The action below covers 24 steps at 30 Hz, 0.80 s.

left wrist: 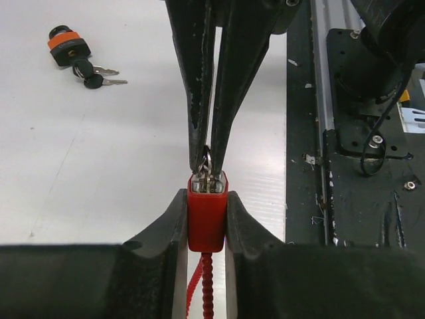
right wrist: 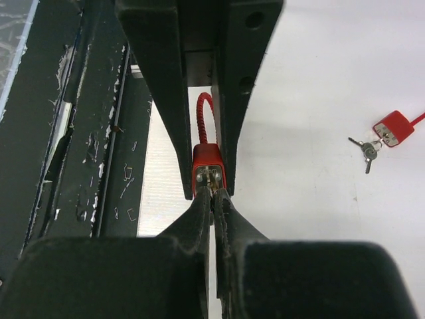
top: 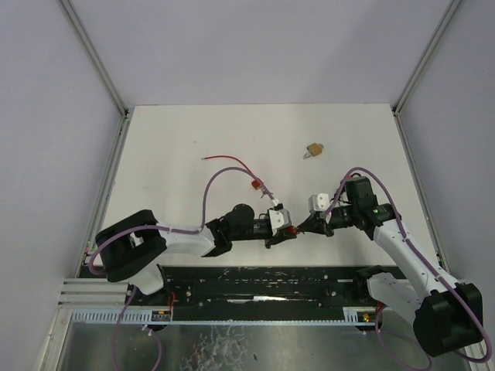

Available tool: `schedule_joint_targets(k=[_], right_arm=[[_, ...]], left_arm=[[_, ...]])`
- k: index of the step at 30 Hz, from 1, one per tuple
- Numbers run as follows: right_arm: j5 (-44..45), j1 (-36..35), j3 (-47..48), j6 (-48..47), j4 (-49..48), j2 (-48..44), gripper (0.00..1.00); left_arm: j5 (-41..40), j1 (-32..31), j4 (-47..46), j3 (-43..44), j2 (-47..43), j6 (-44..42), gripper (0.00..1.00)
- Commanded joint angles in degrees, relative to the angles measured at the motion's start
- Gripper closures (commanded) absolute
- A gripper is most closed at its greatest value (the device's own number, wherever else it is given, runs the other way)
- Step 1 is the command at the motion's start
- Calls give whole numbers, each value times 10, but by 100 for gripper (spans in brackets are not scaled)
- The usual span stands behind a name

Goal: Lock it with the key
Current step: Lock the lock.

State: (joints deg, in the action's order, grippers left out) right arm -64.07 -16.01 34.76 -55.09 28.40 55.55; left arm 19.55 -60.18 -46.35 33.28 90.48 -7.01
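A: Why gripped from both sides, centre, by the near edge?
B: Braces red padlock (left wrist: 207, 226) in clamped left gripper (left wrist: 207, 206); pinches inserted key (left wrist: 206, 163) in shut right gripper (right wrist: 212, 197), likely for turning.

Cable lock (left wrist: 207, 222) in left gripper (left wrist: 206, 199), its key (left wrist: 206, 173) in right gripper (right wrist: 212, 197), near table's (top: 193, 131) front edge; padlock (top: 313, 150) well behind.

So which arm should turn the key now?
The right arm, I think. The right gripper is pinching the key that sticks out of the red lock. The left gripper squeezes the lock's body, so it can hold it steady for the turn.
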Motion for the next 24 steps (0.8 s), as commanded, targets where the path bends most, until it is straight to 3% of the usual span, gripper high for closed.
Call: schedule_joint_targets(k=[1, 7, 10, 13, 18, 21, 24], right_arm=[[-41, -1, 21, -91, 49, -6, 100], [-33, -2, 7, -448, 205, -15, 100], [-9, -2, -3, -490, 204, -29, 100], [-13, -2, -1, -419, 172, -38, 100], [-36, -1, 13, -249, 102, -30, 100], [-47, -1, 13, -234, 102, -21, 100], [-56, -1, 16, -222, 102, -16, 100]], left_arm=[[65, 18, 25, 25, -3, -25, 100], [282, 86, 183, 100, 12, -53, 100], [385, 116, 269, 153, 51, -70, 100], [350, 119, 299, 171, 60, -78, 100], [197, 96, 183, 89, -6, -77, 100], [123, 73, 146, 54, -36, -107, 100], [98, 60, 145, 52, -40, -117, 100]])
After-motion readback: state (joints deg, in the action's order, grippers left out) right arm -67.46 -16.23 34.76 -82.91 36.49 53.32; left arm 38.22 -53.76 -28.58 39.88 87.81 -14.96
